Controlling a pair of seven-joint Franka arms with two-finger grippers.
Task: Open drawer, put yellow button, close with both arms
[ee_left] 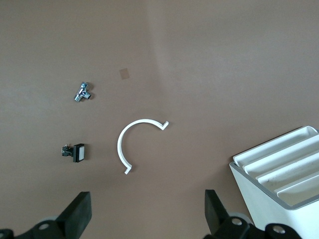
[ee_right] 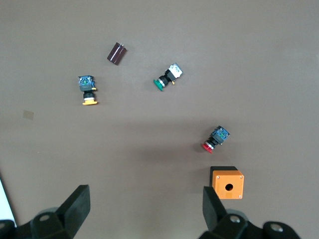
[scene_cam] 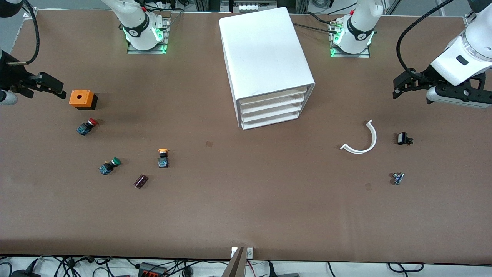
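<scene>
1. The left gripper hangs with fingers spread wide and empty, over the table at the left arm's end, near a white curved clip
2. The right gripper, likewise wide and empty, hovers at the right arm's end beside an orange box
3. The yellow button lies untouched on the table, between the green-capped button and the cabinet, nearer the front camera than the cabinet
4. All four drawers sit flush and closed; by this showing nothing is done, with opening, loading and closing all left
</scene>
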